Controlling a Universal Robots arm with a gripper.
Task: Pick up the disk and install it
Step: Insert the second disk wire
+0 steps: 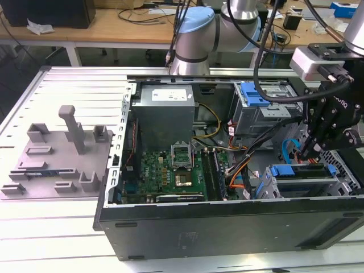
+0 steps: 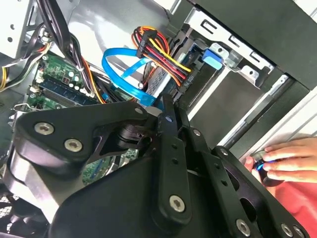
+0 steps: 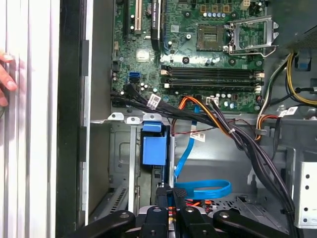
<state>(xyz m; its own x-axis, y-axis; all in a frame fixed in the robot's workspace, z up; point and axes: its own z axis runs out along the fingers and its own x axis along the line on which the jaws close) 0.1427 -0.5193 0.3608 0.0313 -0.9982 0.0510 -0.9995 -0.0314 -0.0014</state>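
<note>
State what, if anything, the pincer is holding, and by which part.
The orange and red power cable, by its connector: the pincer is shut on it, while the disk sits in the drive cage.

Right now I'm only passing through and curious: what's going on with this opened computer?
A robot arm's black gripper is lowered inside the open black computer case, above the grey metal drive cage. A silver hard drive in a bright blue carrier frame sits in that cage, with the gripper just above it. A person's hand rests outside the case.
</note>
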